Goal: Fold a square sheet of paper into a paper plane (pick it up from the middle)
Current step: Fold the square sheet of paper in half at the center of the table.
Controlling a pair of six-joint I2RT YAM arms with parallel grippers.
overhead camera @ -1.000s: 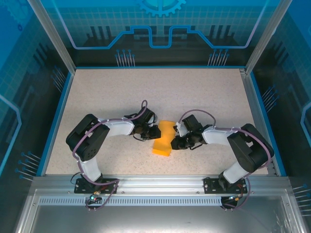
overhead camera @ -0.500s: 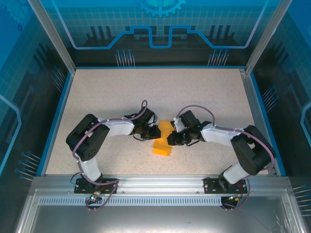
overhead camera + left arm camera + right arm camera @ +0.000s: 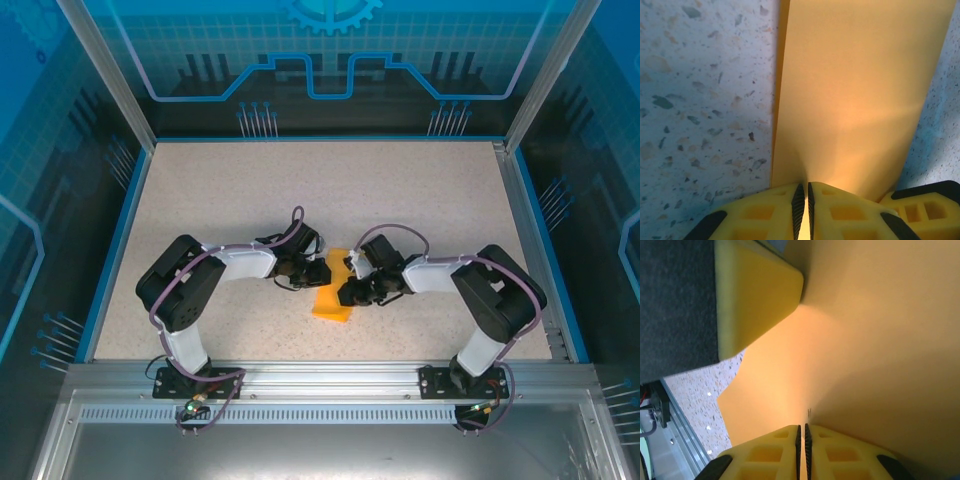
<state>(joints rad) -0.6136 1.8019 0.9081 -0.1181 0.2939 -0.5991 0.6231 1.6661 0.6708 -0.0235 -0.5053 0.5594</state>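
Square sheet of paper (image 3: 333, 305) — upper part hidden behind left claw (image 3: 324, 272) and right claw (image 3: 347, 293) from above; edges cut off in both wrist views — creases untellable.

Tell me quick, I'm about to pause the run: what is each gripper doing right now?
Left gripper: closed, pinching the orange paper.
Right gripper: closed, pinching the same paper.

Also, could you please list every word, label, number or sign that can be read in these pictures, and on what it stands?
No text can be read anywhere.
The orange-yellow paper is plain, with no print.
The back wall carries a gear drawing and line patterns, no letters.
The table is speckled and unmarked.
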